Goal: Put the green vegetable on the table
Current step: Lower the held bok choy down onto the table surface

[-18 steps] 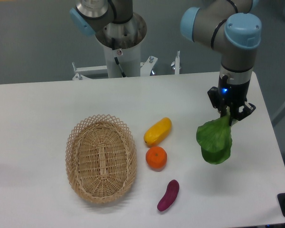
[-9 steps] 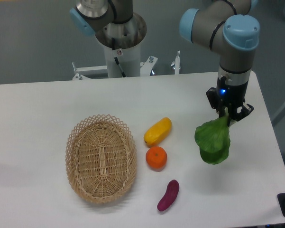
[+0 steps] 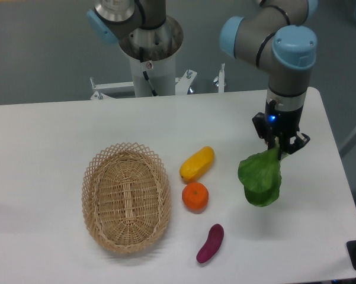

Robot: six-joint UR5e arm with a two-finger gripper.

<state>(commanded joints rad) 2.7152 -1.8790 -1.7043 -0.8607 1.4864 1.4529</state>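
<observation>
The green vegetable [image 3: 259, 179] is a broad dark green leaf that hangs from my gripper [image 3: 276, 146] by its stem end, over the right part of the white table [image 3: 53, 136]. The gripper points down and is shut on the stem. The stem itself is mostly hidden between the fingers. The leaf's lower edge is close to the tabletop; I cannot tell if it touches.
A woven wicker basket [image 3: 126, 197] stands left of centre. A yellow oblong fruit [image 3: 196, 164], an orange [image 3: 195, 197] and a purple eggplant-like piece [image 3: 210, 243] lie between the basket and the vegetable. The table's right edge is near the gripper.
My gripper has moved a little to the left in the frame, carrying the green vegetable with it. The other objects have not moved.
</observation>
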